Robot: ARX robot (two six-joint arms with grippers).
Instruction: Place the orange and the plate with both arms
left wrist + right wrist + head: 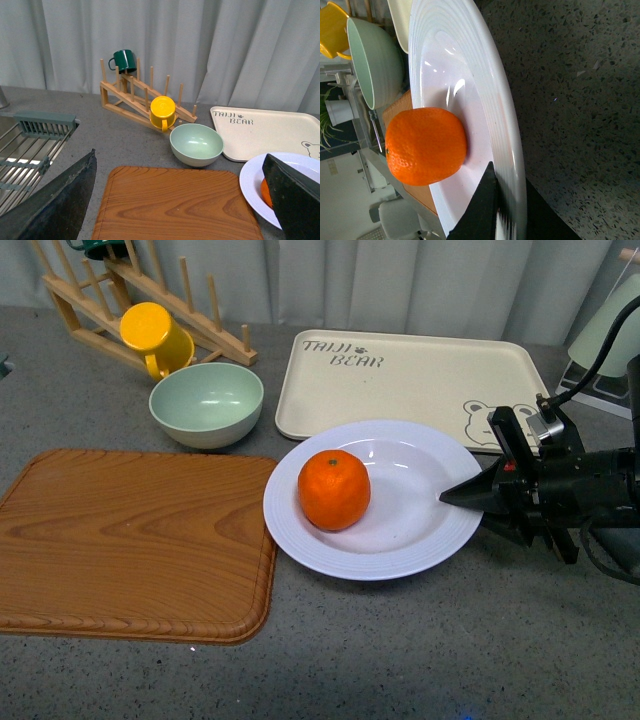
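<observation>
The orange [334, 490] sits in the white plate [420, 540], left of the plate's middle. The plate rests on the grey counter, between the wooden board and the beige tray. My right gripper [462, 495] is shut on the plate's right rim. In the right wrist view its fingers [487, 200] pinch the ridged rim [465, 60], with the orange [425, 145] close beside them. My left gripper [180, 156] does not show in the front view. It is held open and level, back from the board, holding nothing. The plate [252, 185] and a sliver of orange [266, 192] show by one of its fingers.
A wooden board [130, 540] lies left of the plate. Behind are a pale green bowl [207, 402], a beige bear tray [410, 370], and a wooden rack [90, 290] with a yellow mug [152, 332] and a green mug [123, 60]. A wire drainer [25, 150] is far left.
</observation>
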